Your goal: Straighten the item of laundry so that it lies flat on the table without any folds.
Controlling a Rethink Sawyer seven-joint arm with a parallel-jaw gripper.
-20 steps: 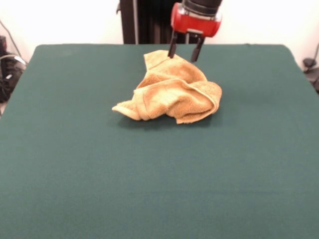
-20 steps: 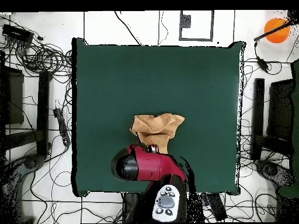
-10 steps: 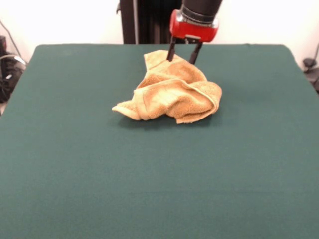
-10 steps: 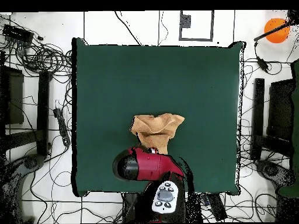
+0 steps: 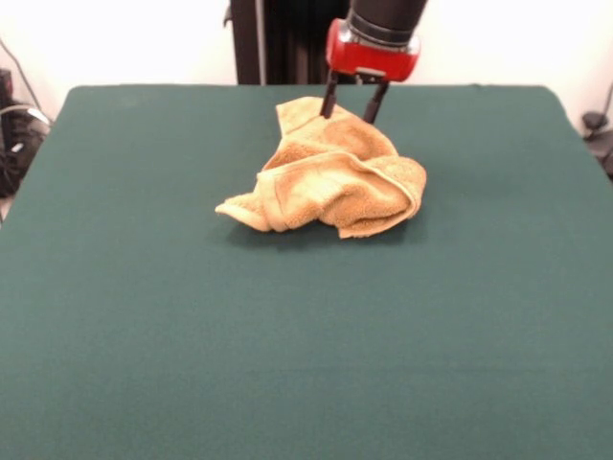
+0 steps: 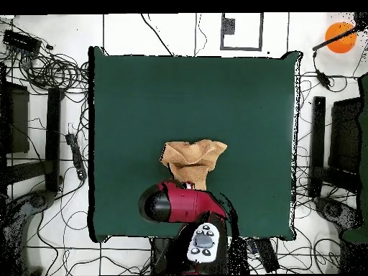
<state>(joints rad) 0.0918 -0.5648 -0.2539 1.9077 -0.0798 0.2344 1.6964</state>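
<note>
Towel (image 5: 330, 182), mustard terry, lies crumpled toward the table's (image 5: 192, 335) far side; soft, light, limp cloth, likely best taken at a hemmed corner. Tool (image 5: 349, 102) stands at its far edge, fingers apart, gripping nothing

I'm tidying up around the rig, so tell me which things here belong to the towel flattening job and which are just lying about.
Part of the job:
- crumpled golden-orange terry towel
- dark green cloth-topped table
- red and black gripper, fingers apart at the towel's far edge

Just lying about:
- black cables on the floor beside the table
- orange round thing off one table corner
</note>
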